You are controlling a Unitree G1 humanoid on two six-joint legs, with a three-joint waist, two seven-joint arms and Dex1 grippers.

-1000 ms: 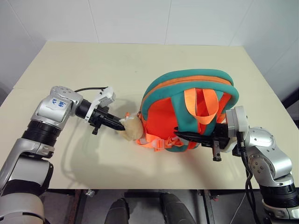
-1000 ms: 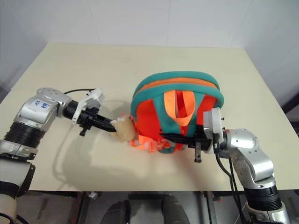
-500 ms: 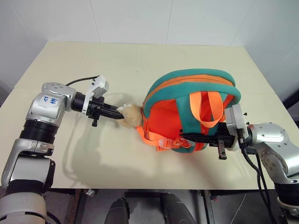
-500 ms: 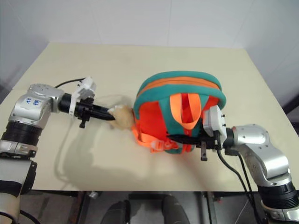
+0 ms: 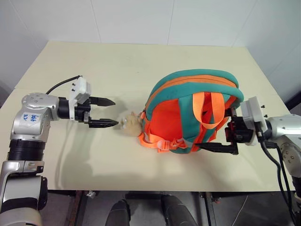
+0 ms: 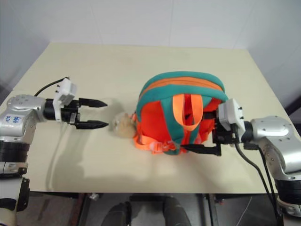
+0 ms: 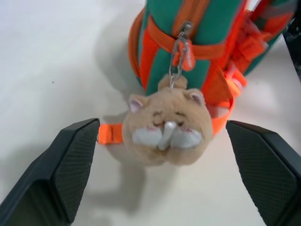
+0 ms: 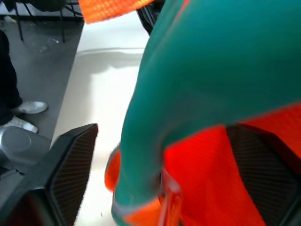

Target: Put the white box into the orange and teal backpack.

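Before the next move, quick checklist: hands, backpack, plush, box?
1. Left hand open, off the plush toy: ok.
2. Right hand open beside the orange and teal backpack: ok; contact with fabric: cannot tell.
3. Backpack standing on the table: ok.
4. Backpack zip open or closed: closed.
5. White box inside the backpack: cannot tell.

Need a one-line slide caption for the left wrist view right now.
Left gripper open, its fingers either side of the tan plush toy clipped to the orange and teal backpack, gripping nothing.
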